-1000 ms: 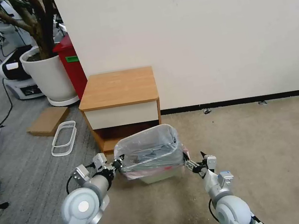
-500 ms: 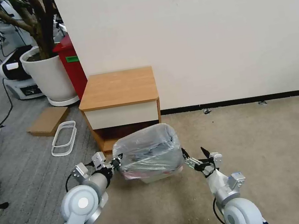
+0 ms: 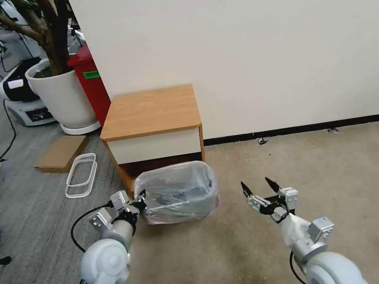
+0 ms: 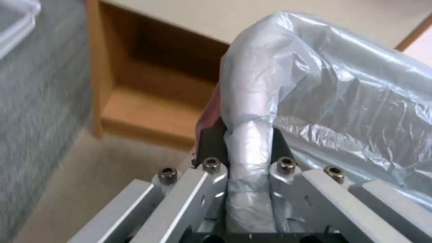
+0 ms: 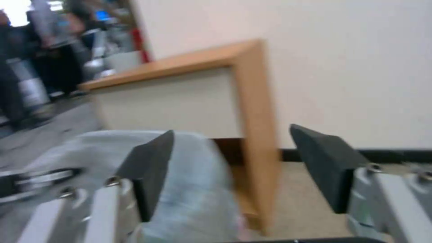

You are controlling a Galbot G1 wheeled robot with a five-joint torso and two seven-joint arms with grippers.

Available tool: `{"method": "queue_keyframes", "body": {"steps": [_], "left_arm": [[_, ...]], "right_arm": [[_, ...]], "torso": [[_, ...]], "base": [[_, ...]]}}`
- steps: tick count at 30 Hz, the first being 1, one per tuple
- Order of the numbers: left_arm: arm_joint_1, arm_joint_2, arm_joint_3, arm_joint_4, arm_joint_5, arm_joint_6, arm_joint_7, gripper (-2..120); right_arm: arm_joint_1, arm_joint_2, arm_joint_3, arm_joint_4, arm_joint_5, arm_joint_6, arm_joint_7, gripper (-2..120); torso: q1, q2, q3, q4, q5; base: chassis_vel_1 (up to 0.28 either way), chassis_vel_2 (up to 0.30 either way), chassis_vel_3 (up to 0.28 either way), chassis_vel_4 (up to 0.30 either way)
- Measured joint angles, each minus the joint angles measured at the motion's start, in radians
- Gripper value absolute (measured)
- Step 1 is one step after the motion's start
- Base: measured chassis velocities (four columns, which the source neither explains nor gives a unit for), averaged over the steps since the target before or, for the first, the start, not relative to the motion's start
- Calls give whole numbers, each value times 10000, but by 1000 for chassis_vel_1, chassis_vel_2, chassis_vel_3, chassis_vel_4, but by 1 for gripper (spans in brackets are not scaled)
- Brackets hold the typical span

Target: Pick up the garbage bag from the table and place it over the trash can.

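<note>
Left gripper [image 3: 140, 201], jaws clamped on the crinkly translucent garbage bag [image 3: 178, 192] sheathing the trash can [image 3: 208, 204]; right gripper [image 3: 259, 187], jaws spread, over open carpet [image 3: 346, 175].

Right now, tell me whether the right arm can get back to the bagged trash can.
Probably yes: the right gripper is open, apart from the trash can, with bare carpet between them.

Right gripper [image 3: 259, 189] off the garbage bag [image 3: 178, 192], now open; bag and bin seemingly dragged leftward.
</note>
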Motion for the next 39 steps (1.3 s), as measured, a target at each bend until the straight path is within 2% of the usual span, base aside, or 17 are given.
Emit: {"method": "queue_keyframes", "body": {"steps": [1, 4, 6, 9, 11, 13, 14, 17, 19, 21, 27, 29, 39], "left_arm": [[0, 0, 0, 0, 0, 0, 0, 7], [142, -43, 215, 8, 1020, -426, 436, 7], [203, -44, 258, 8, 1345, -554, 583, 7], [439, -6, 323, -8, 2498, -916, 1086, 7], [531, -1, 322, -18, 2891, -1061, 1264, 7], [761, -13, 320, -82, 3622, -1344, 1612, 7], [761, -13, 320, -82, 3622, -1344, 1612, 7], [1081, -114, 370, -163, 4450, -1615, 1910, 7], [1156, -159, 385, -178, 4766, -1698, 2023, 7], [1241, -243, 380, -235, 5292, -1854, 2214, 7], [1495, -333, 377, -460, 5941, -1951, 2489, 7], [1694, -411, 394, -529, 6268, -2023, 2652, 7], [1957, -583, 455, -673, 6519, -2123, 2732, 7]], "right_arm": [[0, 0, 0, 0, 0, 0, 0, 67], [262, -286, -592, 311, -394, -617, -403, 53], [398, -332, -753, 325, -534, -836, -534, 50], [835, -478, -1050, 352, -922, -1731, -1189, 34], [969, -533, -1124, 343, -1040, -1967, -1381, 31], [1285, -688, -1285, 235, -1272, -2470, -1788, 19], [1285, -688, -1285, 235, -1272, -2470, -1788, 19], [1671, -924, -1517, 87, -1723, -2948, -2426, 4], [1815, -995, -1582, 25, -1911, -3105, -2726, 0], [2104, -1125, -1754, -54, -2075, -3582, -3087, 0], [2841, -1226, -2213, -309, -2257, -4519, -3186, 0], [3305, -1135, -2521, -481, -2307, -5091, -3118, 0], [4117, -847, -3265, -1260, -2755, -6318, -2451, 0]], "torso": [[0, 0, 0, 0, 0], [-1, 0, 0, 0, 0], [0, 0, 0, 0, 1], [0, 0, 0, 1, 1], [0, 0, 0, 1, 2], [0, 0, 0, 1, 2], [0, 0, 0, 1, 2], [0, 0, 0, 0, 2], [0, 0, 0, 1, 1], [0, 0, 0, 1, 2], [0, 0, 0, 0, 2], [0, 0, 1, 0, 0], [-1, 0, 1, 0, 0]], "base": [[0, 0, 0, 0], [0, 0, 0, 0], [0, 0, 0, 0], [0, 0, 0, 0], [0, 0, 0, 0], [0, 0, 0, 0], [0, 0, 0, 0], [0, 0, 0, 0], [0, 0, 0, 0], [0, 0, 0, 0], [0, 0, 0, 0], [0, 0, 0, 0], [0, 0, 0, 0]]}}
